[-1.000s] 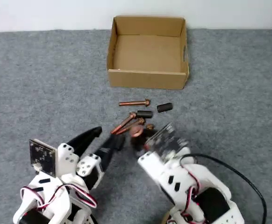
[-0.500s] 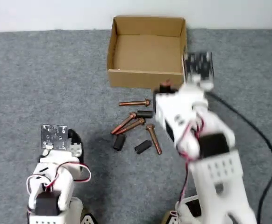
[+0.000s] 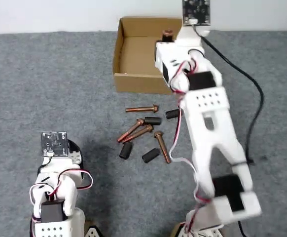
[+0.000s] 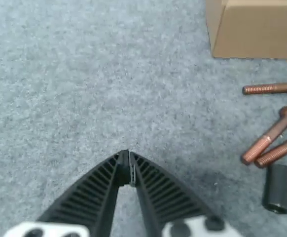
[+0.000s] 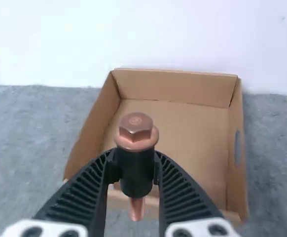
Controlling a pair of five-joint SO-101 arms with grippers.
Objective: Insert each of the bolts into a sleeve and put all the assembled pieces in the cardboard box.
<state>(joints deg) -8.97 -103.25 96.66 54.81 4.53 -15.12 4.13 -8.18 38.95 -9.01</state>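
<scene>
You are seeing one assembled piece [image 5: 135, 173]: a copper bolt with a hexagon head is standing upright inside a black sleeve. The right gripper [image 5: 135, 159] is clamping it over the open, brown cardboard box [image 5: 183, 86]. In front of the box, four loose bolts [image 3: 141, 108] are lying flat. One is lying across, two are lying close side by side on a slant, and one is just beside them. Four loose sleeves [image 3: 152, 120] are lying on their sides among them.
</scene>
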